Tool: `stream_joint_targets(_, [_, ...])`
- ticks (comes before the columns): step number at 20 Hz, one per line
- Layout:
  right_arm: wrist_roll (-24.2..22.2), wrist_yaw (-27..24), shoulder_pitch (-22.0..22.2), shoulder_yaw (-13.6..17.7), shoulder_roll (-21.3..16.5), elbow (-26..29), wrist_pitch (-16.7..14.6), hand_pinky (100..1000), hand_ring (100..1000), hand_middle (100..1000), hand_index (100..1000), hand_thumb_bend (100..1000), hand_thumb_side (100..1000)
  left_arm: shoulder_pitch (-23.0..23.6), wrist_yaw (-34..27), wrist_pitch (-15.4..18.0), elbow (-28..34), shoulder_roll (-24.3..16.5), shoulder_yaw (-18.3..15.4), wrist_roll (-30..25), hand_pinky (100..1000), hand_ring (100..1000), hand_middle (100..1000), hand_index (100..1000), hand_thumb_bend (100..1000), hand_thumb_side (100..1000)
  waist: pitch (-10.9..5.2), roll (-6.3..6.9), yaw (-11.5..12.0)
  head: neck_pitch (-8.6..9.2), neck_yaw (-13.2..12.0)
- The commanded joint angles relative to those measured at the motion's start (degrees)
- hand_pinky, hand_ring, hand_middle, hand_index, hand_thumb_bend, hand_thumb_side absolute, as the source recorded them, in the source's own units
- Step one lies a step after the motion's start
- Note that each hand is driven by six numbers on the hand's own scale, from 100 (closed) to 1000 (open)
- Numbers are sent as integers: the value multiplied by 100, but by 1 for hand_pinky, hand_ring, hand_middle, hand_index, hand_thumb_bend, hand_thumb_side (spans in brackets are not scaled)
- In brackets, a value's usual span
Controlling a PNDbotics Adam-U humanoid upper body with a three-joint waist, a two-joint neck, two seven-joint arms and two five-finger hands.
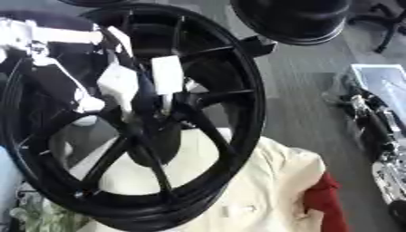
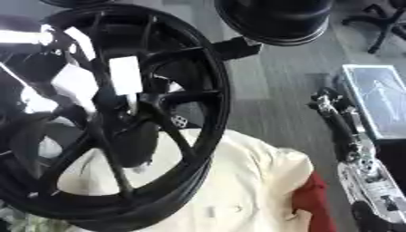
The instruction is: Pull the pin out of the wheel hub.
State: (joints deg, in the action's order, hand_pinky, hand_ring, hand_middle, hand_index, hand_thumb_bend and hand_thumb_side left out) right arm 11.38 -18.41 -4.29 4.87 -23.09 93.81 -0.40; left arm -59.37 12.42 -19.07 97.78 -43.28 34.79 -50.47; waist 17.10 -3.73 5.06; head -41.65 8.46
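Black alloy fills most of what we see: the wheel [image 1: 250, 90] lies nearly flat, with its spoked face turned up. Its lower rim sinks into a cream cloth [image 1: 262, 190] at 6 o'clock, and a red cloth [image 1: 321, 199] lies against that at 5 o'clock. We judge the padding is there to keep the rim from sliding or getting scratched, and that the wheel is laid this way so the hub [image 1: 162, 120] faces the working arm.

The left hand [image 1: 119, 86], white and black, comes in from 10 o'clock and lies across the spokes, with its pale end parts reaching down onto the hub. It covers the place where the pin should sit, so we cannot make out the pin. We also cannot tell whether the hand has closed on it or is only resting there.

By our reckoning the pin is at the hub, just left of centre. Its long axis would follow the wheel's axle, pointing up out of the spoked face. A pull would have to go along that line.

The right hand [image 2: 337, 115], silver and black, hangs at 3 o'clock, well apart from the wheel. It is open.
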Motion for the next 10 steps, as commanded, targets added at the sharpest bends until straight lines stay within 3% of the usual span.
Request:
stream_joint_targets(1, [-23, 20, -36, 22, -95, 48, -15, 936, 762, 691, 837, 100, 547, -71, 51, -142, 2, -35, -61, -147, 696, 610, 710, 771, 262, 100, -65, 3, -16, 66, -4])
stream_joint_targets(10, [-12, 16, -37, 30, -86, 38, -9, 937, 762, 691, 839, 100, 550, -64, -38, -153, -16, 2, -64, -35, 666, 565, 613, 707, 212, 100, -55, -10, -20, 65, 1])
